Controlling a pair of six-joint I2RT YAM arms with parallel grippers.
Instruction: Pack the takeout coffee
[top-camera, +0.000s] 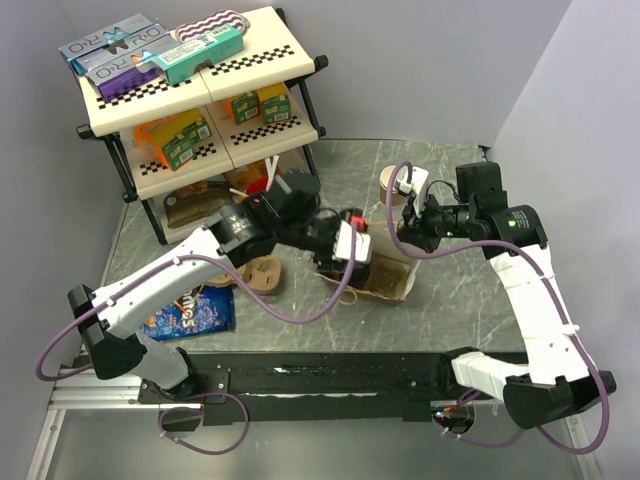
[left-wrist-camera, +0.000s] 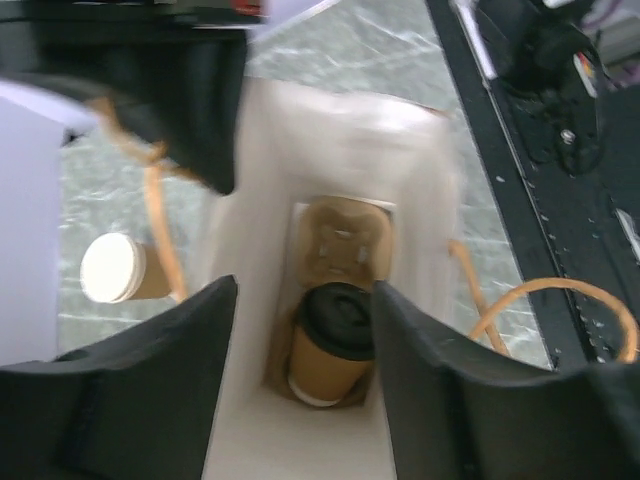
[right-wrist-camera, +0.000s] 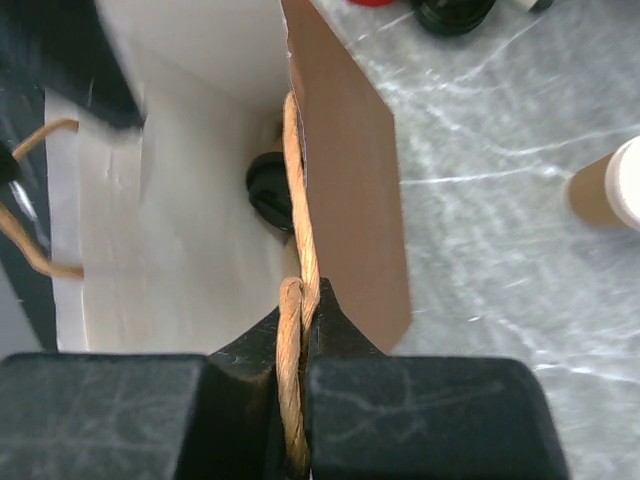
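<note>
Coffee (left-wrist-camera: 335, 335) sat in the bag (left-wrist-camera: 420, 200), lower centre; left gripper (left-wrist-camera: 305, 292) gaped empty above, right gripper (right-wrist-camera: 300, 340) clenched the handle (right-wrist-camera: 293, 200). A left-hand grasp seemed next.

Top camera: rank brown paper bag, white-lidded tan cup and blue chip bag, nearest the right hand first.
1. Brown paper bag, handle pinched in right hand.
2. White-lidded tan cup, just behind it.
3. Blue chip bag, far left.

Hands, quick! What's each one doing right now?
Left hand: open, holding nothing.
Right hand: closed on the bag's rope handle.
</note>
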